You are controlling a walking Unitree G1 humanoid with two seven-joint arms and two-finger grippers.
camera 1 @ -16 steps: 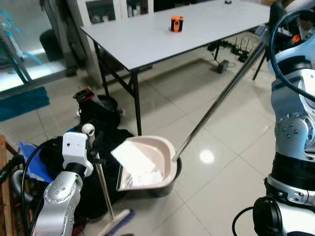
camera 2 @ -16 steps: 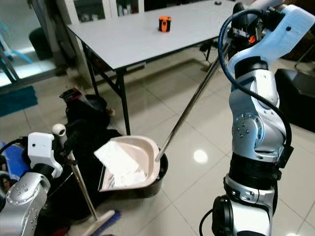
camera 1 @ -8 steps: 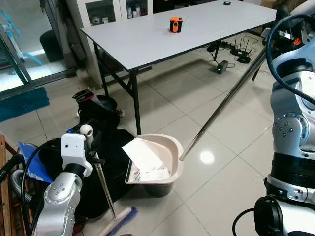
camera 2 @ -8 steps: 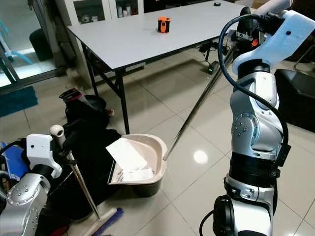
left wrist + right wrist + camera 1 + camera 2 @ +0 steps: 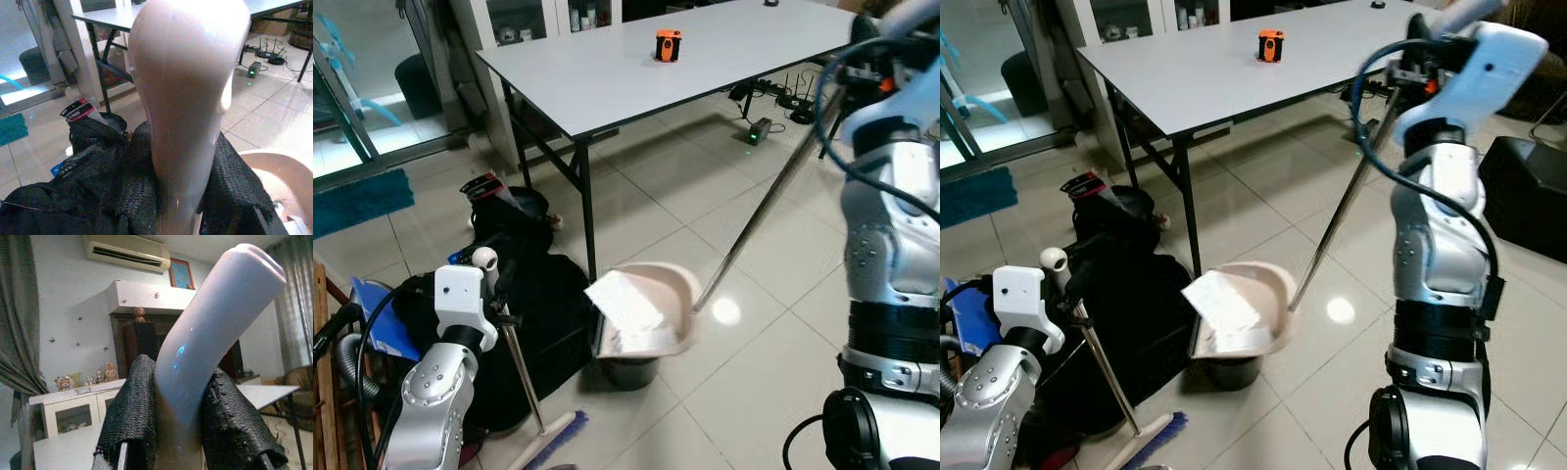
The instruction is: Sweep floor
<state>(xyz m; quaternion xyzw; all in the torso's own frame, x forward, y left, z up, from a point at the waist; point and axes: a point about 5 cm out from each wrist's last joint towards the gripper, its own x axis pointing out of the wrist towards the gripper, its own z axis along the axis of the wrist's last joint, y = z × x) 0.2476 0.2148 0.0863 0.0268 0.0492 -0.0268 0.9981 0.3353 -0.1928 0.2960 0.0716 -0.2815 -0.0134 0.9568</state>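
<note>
A beige dustpan (image 5: pixel 668 299) holding white paper scraps (image 5: pixel 625 302) hangs tilted over a small black bin (image 5: pixel 628 371). Its long metal handle (image 5: pixel 1344 201) rises to the upper right, where my right gripper (image 5: pixel 181 406) is shut on the pale grip (image 5: pixel 210 338). My left gripper (image 5: pixel 186 161) is shut on the pinkish top of the broom handle (image 5: pixel 188 88), low on the left beside the black bags. The broom stick (image 5: pixel 522 377) slants down to the blue bristles (image 5: pixel 558 438) on the tiles.
A grey table (image 5: pixel 607 69) with an orange object (image 5: pixel 667 45) stands behind. Black bags (image 5: pixel 533 284) and clutter lie at the left, against the bin. Cables and a power strip (image 5: pixel 783 98) lie under the table's right end. Open tiles (image 5: pixel 744 382) lie right of the bin.
The dustpan has swung to the right over the black bin. The broom in my left gripper has stayed put.
</note>
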